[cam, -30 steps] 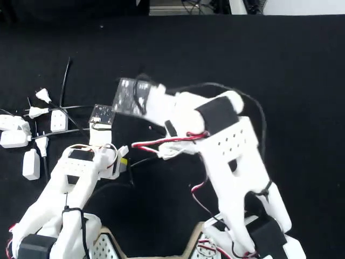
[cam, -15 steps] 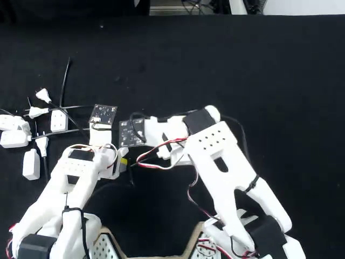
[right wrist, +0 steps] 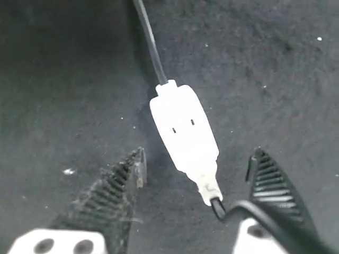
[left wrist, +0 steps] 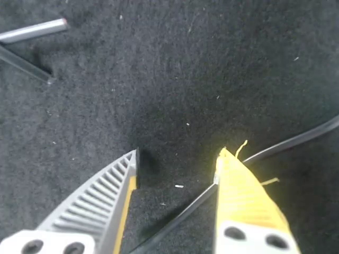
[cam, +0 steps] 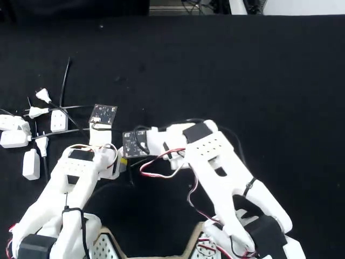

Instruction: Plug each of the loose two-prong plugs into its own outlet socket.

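My right gripper (right wrist: 198, 159) hangs with its fingers spread wide. A white oblong two-slot outlet socket (right wrist: 183, 129) lies between them on the black cloth table (cam: 242, 70), clear of both. My left gripper (left wrist: 178, 156) is spread too, with a thin black cord (left wrist: 288, 142) crossing between its fingers. At the high view's left edge, loose white two-prong plugs (cam: 43, 96) lie among white socket blocks (cam: 59, 120).

White plastic arm (cam: 67, 181) and second arm (cam: 221, 162) on black cloth table (cam: 259, 75); white plugs (cam: 36, 111) and white sockets (cam: 58, 120) near the first.
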You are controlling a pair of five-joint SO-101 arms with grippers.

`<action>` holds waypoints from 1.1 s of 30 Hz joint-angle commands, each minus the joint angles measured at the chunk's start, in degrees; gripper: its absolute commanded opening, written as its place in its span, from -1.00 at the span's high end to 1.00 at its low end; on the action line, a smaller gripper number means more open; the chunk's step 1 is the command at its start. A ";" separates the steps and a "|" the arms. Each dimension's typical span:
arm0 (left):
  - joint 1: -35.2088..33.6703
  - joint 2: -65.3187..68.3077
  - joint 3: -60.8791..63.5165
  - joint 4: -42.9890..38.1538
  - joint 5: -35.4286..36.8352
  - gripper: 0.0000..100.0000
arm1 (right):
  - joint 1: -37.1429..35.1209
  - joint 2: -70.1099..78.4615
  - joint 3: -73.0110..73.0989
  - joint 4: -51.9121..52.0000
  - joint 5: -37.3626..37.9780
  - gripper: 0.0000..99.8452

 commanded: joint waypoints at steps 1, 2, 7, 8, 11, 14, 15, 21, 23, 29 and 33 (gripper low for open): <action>0.40 -0.53 -0.66 -0.18 -0.62 0.52 | 0.97 -0.92 -0.04 -1.05 2.90 0.41; 0.40 -0.53 -0.66 -0.18 -0.62 0.52 | 0.97 -0.22 -0.22 -1.05 3.25 0.41; 0.40 -0.53 -0.57 -0.26 -0.62 0.52 | 1.85 6.64 -2.68 -1.05 4.66 0.41; 0.40 -0.53 -0.57 -0.26 -0.62 0.52 | 2.37 8.04 -3.82 -1.05 4.66 0.41; 0.40 -0.53 -0.57 -0.35 -0.62 0.52 | 3.60 12.00 -7.16 -0.88 4.66 0.41; 0.40 -0.53 -0.57 -0.35 -0.62 0.52 | 3.87 15.60 -8.92 -1.05 4.66 0.42; 0.40 -0.53 -0.57 -0.35 -0.62 0.52 | 3.87 16.57 -9.45 -1.05 4.66 0.45; 0.40 -0.53 -0.57 -0.26 -0.62 0.52 | 3.96 20.79 -12.09 -1.14 2.90 0.67; 0.40 -0.53 -0.57 -0.26 -0.62 0.52 | 4.04 21.32 -12.09 -2.37 0.26 0.80; 0.40 -0.53 -0.57 -0.26 -0.62 0.52 | 10.90 18.42 -15.52 -5.54 -11.69 0.98; 0.40 -0.53 -0.75 -0.18 -0.62 0.52 | 19.60 15.25 -20.88 -2.02 -18.81 0.98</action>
